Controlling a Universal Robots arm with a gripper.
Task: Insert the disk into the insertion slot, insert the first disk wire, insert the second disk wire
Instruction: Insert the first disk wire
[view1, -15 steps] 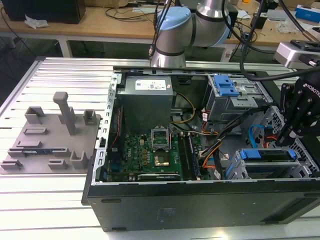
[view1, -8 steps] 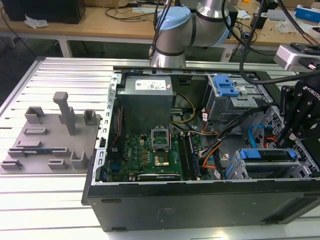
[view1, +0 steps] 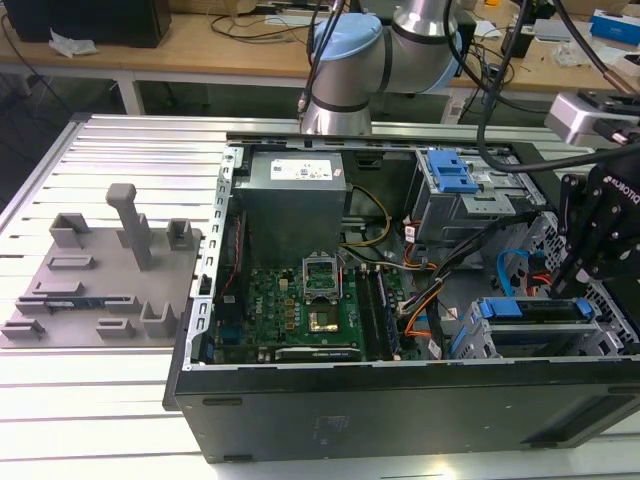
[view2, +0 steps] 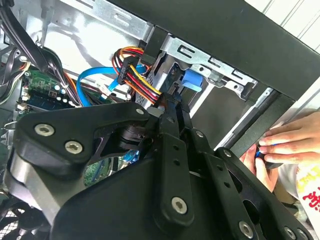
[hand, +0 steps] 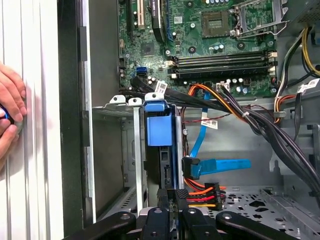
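Slatted metal table (view1: 100, 400) carries the open computer case (view1: 400, 410), and we work at its corner on the exterior view's right. We find the disk (hand: 159, 131) standing edge-on in the insertion slot (hand: 136, 145), its blue carrier towards the motherboard (hand: 200, 40).

What matters is the line. In the first wrist view the disk lies straight ahead of the gripper (hand: 174, 196), its long axis running away from the fingertips, so its near end meets them. The jaws stand narrow, nearly together, at that near end. The coloured wire bundle (hand: 206, 192) ends right against one fingertip, and we cannot tell whether its plug is pinched between them. The blue flat cable (hand: 225, 165) hangs just beside, its black plug close to the disk's edge.

A person's hand (hand: 10, 107) rests outside the case wall, well apart from the gripper.
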